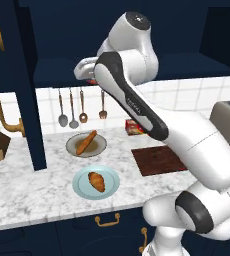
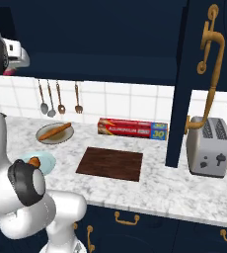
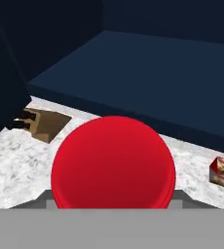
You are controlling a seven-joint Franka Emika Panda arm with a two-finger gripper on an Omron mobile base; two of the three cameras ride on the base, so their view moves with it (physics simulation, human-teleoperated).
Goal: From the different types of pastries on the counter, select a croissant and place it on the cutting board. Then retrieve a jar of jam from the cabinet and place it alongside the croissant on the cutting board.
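Landmark: the cutting board [image 2: 110,164] lay flat on the counter [image 2: 179,190], its long side running along the counter's front edge.
Croissant: the croissant [image 1: 97,181] sat on the light blue plate [image 1: 82,187], left of the cutting board and nearer the counter's front edge; its long axis ran diagonally, one tip toward the back wall and left, the other toward the front and right.
Baguette stick: the baguette stick [image 1: 86,142] lay across the grey-beige plate [image 1: 100,147], left of the cutting board and farther back than the croissant; it slanted with its far end to the right.
Jar of jam: the jar of jam [image 3: 114,163] sat close before the hand camera, its round red lid facing the lens, above counter level and left of the cutting board, near the cabinet [image 1: 137,67] shelf.
Gripper: the gripper [image 1: 90,75] was up by the cabinet shelf; its jaws looked pinched on the jar of jam, though the fingertips themselves were hidden.
Writing: the red foil box [image 2: 132,128] lay behind the cutting board against the tiled wall, with a "30" readable on its blue end and "ALUMINUM" on its red face; the rest of the lettering was too blurred to read.
Toaster: the toaster [image 2: 209,146] stood right of the cutting board.
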